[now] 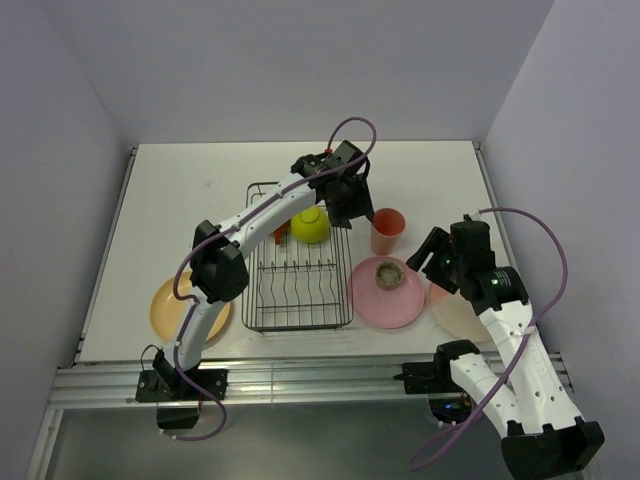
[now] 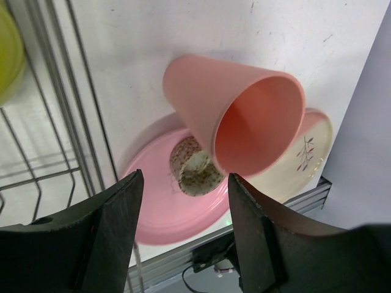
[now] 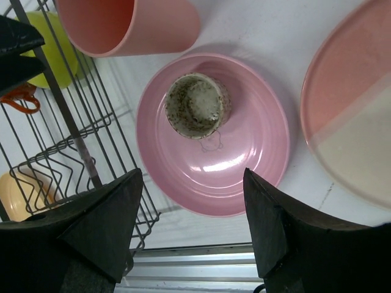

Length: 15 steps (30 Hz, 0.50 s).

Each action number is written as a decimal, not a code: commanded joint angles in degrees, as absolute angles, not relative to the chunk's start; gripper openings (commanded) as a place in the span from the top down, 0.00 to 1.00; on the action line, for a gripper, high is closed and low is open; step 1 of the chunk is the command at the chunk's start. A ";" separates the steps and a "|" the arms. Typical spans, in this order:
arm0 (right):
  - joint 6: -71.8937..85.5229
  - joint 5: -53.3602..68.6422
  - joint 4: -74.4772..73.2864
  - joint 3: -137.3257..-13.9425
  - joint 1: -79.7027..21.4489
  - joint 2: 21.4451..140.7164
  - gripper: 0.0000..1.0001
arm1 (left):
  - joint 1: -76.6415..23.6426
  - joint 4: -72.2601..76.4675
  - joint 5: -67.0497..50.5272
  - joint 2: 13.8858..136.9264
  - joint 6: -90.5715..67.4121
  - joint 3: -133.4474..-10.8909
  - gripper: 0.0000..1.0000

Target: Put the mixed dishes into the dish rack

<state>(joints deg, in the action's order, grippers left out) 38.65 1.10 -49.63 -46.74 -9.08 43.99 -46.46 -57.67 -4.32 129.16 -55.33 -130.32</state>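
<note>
Two pairs of jaws stand spread, holding nothing. Nearest you, the right jaws hang over the tan bowl (image 3: 197,105) sitting in the pink plate (image 3: 244,159). Pinch its rim off-centre and it could tip or skid across the plate. Farther out, the left jaws hover just beside the tumbler (image 2: 244,116), upright on the surface next to the rack (image 1: 300,327). A shallow, slanted grip on its tapered wall may squirt it loose or topple it.

Yellow plate (image 1: 165,308) part. hidden by arm (image 1: 205,322)
</note>
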 commanded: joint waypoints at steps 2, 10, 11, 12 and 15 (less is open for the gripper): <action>36.48 -1.22 -51.50 -49.22 -8.70 43.68 0.26 | -46.85 -53.18 -9.05 131.39 -57.13 -133.59 0.37; 35.33 -2.46 -52.56 -49.66 -8.61 42.36 0.26 | -47.28 -51.33 -9.67 133.76 -58.27 -133.94 0.37; 35.25 -2.37 -52.56 -49.66 -8.53 42.28 0.26 | -47.29 -51.33 -9.58 134.03 -58.18 -134.21 0.37; 35.33 -2.37 -52.65 -49.75 -8.53 42.19 0.26 | -47.46 -51.42 -9.41 134.29 -58.18 -134.30 0.37; 35.42 -2.29 -52.82 -50.01 -8.44 41.84 0.26 | -47.81 -51.68 -8.88 135.35 -58.10 -134.03 0.37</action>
<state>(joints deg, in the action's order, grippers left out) 36.21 -1.08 -52.21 -47.33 -8.95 42.87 -47.13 -52.95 -8.80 134.19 -57.89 -131.61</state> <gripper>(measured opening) 0.740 0.628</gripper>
